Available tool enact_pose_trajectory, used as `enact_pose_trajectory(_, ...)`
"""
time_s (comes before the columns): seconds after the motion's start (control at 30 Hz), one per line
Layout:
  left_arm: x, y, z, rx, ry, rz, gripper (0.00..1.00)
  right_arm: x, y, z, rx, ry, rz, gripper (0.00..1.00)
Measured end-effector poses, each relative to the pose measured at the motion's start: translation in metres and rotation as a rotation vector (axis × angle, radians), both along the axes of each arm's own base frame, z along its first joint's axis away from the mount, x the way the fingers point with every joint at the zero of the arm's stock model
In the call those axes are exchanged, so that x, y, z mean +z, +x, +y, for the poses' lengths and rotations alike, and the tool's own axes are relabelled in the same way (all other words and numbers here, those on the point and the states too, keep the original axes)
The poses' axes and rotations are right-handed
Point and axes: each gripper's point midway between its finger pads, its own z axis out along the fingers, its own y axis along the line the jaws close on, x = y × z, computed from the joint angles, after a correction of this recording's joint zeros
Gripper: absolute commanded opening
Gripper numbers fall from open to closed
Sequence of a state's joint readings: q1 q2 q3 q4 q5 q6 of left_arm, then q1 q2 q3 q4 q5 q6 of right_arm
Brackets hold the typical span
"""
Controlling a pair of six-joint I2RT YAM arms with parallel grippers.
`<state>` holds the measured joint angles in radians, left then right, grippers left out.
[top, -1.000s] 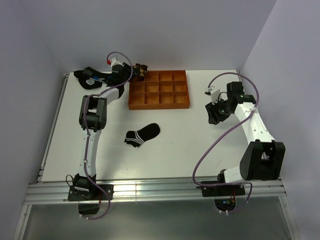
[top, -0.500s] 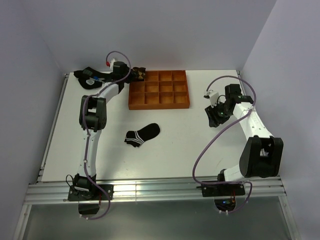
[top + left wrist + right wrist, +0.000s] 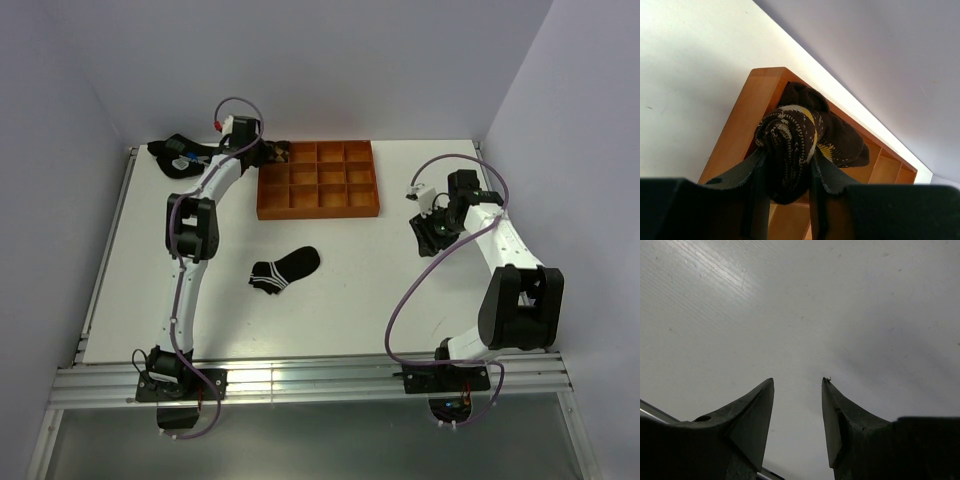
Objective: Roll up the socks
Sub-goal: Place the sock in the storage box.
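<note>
Pinching the rolled argyle sock (image 3: 789,145) between them, the left jaws hold it at the far-left corner cell of the tray (image 3: 737,127). The wrist view does not show whether the roll rests on the cell floor or hangs above it. A loose brown end trails from the roll toward the next cell.

The main risk sits there. The roll looks held together only by the squeeze, so once the jaws spread it may spring open and the loose end may flop over the divider. Knit fabric also clings to soft pads, and a quick lift could drag the sock back out. Because the cell is the corner one, a small drift outward would set the roll on the rim or let it tumble onto the desk (image 3: 380,290).

The ankle sock (image 3: 285,268) lies flat and unrolled mid-desk, well apart from both arms, so half the job looks undone. It is thin and limp. A grab that comes down too shallow would probably slide it along rather than lift an edge, and one too deep would scrape the desk.

The right jaws stand spread and empty over bare desk, right of the tray. The dark bundle (image 3: 180,155) lies near the left arm, whose elbow or cable could brush it on the way back.
</note>
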<state>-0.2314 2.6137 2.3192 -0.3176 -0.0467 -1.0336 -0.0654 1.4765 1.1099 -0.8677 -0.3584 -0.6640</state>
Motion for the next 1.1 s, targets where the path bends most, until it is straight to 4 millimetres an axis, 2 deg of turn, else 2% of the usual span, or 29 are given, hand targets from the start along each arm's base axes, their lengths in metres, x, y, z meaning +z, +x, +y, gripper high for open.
enact_pose_trajectory(0.43,-0.004,-0.008,0.007,0.028,0.071,0.051,0.0,-0.001,-0.002,-0.001,0.018,-0.01,0.004,0.49)
enact_pose_trajectory(1.1,-0.014,-0.022,0.022,-0.004,0.206,0.111,0.0,-0.013,-0.02,-0.007,0.035,-0.048,0.04,0.48)
